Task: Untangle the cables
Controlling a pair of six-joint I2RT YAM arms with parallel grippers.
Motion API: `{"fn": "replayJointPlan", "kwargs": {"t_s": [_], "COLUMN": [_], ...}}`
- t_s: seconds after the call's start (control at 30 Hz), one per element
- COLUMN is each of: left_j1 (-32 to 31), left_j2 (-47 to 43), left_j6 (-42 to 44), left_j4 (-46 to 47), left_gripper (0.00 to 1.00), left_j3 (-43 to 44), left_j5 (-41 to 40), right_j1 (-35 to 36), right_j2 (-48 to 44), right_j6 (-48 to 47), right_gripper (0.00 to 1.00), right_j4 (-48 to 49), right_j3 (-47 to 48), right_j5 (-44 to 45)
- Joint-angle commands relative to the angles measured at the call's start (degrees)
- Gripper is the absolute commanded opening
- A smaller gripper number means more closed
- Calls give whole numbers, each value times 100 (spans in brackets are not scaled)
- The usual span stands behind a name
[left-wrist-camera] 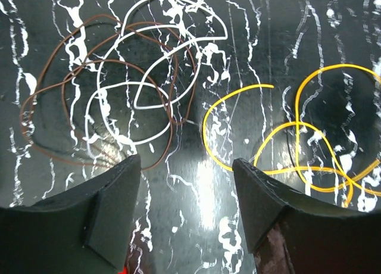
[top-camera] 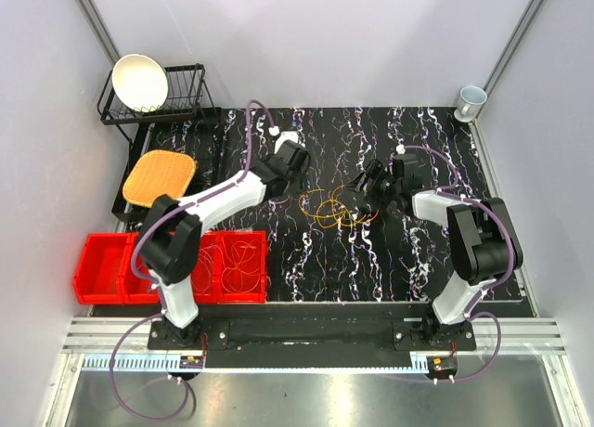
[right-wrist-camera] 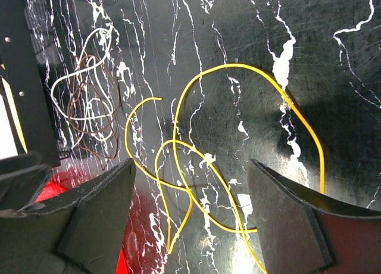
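Note:
On the black mat, a yellow cable (left-wrist-camera: pixel 297 143) lies in loose loops beside a brown cable (left-wrist-camera: pixel 56 89) and a white cable (left-wrist-camera: pixel 172 53), which are looped through each other. The right wrist view shows the yellow cable (right-wrist-camera: pixel 196 167) below the jaws and the brown-and-white tangle (right-wrist-camera: pixel 86 101) to the left. From above, the yellow cable lies between the two grippers. My left gripper (left-wrist-camera: pixel 186 161) (top-camera: pixel 299 172) hovers open, nothing between its fingers. My right gripper (right-wrist-camera: pixel 191 161) (top-camera: pixel 369 184) is open above the yellow loops, holding nothing.
Red bins (top-camera: pixel 102 269) stand at the front left, and the right-hand one holds coiled cables (top-camera: pixel 243 260). At the back left is a black dish rack (top-camera: pixel 186 97) with a white bowl (top-camera: pixel 139 82), and an orange pad (top-camera: pixel 158 176) lies before it. A cup (top-camera: pixel 471 99) stands back right.

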Motion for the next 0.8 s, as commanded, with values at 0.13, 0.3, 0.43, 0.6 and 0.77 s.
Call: {"fn": "replayJointPlan", "kwargs": {"t_s": [0.13,0.3,0.43,0.6,0.77], "left_j1": [14,93,215,321,339], "left_j2": [722,1004,1162,1277,1444], "left_j6": [-101,-127,-153,-145,-92], "left_j4": [109,39,65,126,276], "left_gripper": [62,60,59,56,50], "left_j3": [714,890,890,908,961], "left_j5": [-330,-347,-330,-216,-84], "right_j1": [38,47,38,47,47], "right_j2": [73,161,205,275,328], "right_j6": [5,14,31,23,40], "right_gripper": [81,81,81,81,81], "right_j4": [26,26,26,26,35], "right_j3": [120,155,172,199,216], "right_j5": [-137,-181,-198,-225,-260]}}
